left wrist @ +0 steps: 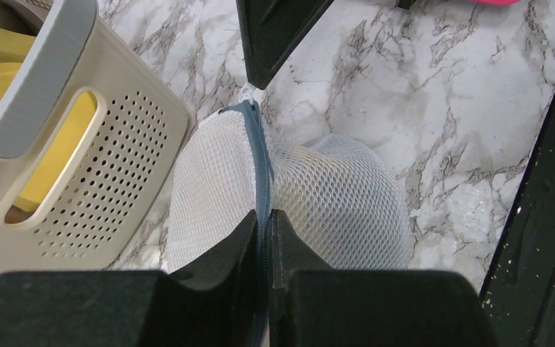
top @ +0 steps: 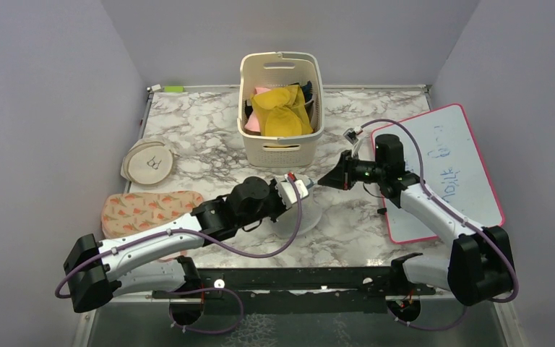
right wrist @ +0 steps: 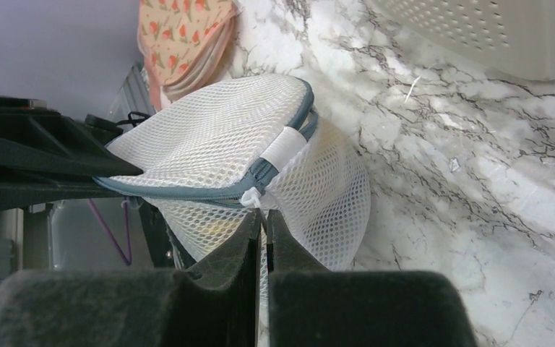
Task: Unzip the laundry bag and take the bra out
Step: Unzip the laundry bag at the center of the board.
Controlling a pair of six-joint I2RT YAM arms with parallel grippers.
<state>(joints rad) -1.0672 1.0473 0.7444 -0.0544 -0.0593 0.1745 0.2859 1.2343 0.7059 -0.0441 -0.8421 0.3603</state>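
Note:
The white mesh laundry bag (top: 309, 217) hangs from my grippers over the marble table in front of the basket, partly under my left wrist. My left gripper (left wrist: 265, 217) is shut on the bag's grey-blue zip trim (left wrist: 262, 166) and shows in the top view (top: 300, 186). My right gripper (right wrist: 264, 213) is shut on the white zip pull (right wrist: 254, 199) at the bag's (right wrist: 217, 137) rim, facing the left gripper (top: 327, 179). The zip looks closed along the visible rim. The bra is hidden; no black garment shows through the mesh.
The cream slotted basket (top: 282, 137) with yellow cloth (top: 282, 112) and pink cloth (top: 260, 92) stands just behind the bag. A flat beige round pouch (top: 149, 160) and a floral pouch (top: 148, 210) lie left. A pink-edged whiteboard (top: 441, 166) lies right.

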